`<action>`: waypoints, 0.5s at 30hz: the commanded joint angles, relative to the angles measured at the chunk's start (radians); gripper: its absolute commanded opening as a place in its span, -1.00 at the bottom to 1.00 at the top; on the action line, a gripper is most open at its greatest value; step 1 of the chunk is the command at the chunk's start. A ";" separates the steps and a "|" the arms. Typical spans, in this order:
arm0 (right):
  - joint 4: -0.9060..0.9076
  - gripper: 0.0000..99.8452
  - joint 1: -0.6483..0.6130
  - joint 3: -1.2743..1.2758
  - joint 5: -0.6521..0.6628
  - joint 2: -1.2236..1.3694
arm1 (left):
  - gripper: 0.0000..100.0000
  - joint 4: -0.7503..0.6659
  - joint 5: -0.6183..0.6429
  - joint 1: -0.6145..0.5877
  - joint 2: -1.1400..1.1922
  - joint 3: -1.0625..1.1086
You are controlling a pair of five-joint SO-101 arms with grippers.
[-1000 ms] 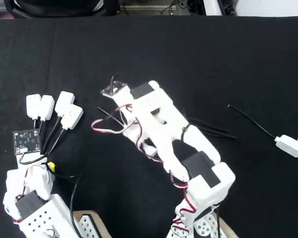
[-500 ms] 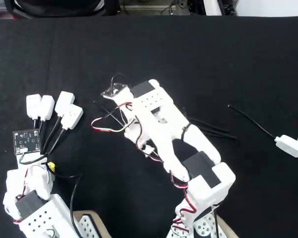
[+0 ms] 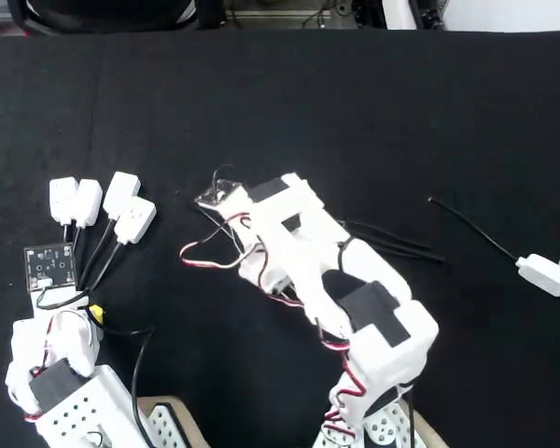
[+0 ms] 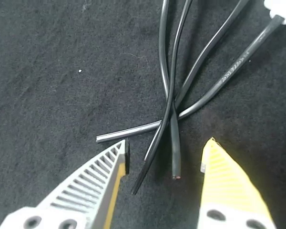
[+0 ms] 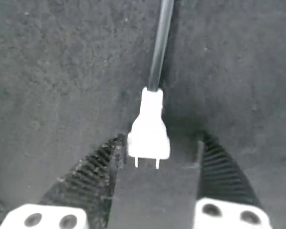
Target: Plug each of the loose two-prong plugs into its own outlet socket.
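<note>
Working outward from the near table (image 3: 401, 112) edge: left gripper (image 4: 167, 143) is spread wide over the cut ends of several crossed black cables (image 4: 174, 95), touching none; their far lengths are cut off by the frame; from above its fingertips can't be made out near a small circuit board (image 3: 49, 266).

A white outlet socket with a plug (image 3: 544, 273) at its end lies at the far right, well apart from both arms; the plug's prongs can't be made out, nor whether it is in the socket.

Four white outlet sockets (image 3: 121, 193) cluster left, cords trailing nearward.

Right gripper (image 5: 158, 143) is spread; white two-prong plug (image 5: 149, 133) lies flat on the cloth between its jaws, prongs toward the palm, black cord (image 5: 161, 43) running away out of frame; plug sits close against one finger (image 5: 93, 169), contact uncertain, with a clear gap to the other.
</note>
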 commanded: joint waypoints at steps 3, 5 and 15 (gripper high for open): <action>-0.055 -0.83 0.002 -0.027 0.000 0.077 | -0.50 0.005 -0.008 -0.001 -0.006 0.013; -0.054 -0.83 0.003 -0.039 0.003 0.082 | -0.50 0.005 -0.008 -0.001 -0.006 0.013; 0.012 -0.60 0.006 -0.036 -0.003 -0.088 | -0.50 0.005 -0.008 -0.001 -0.006 0.013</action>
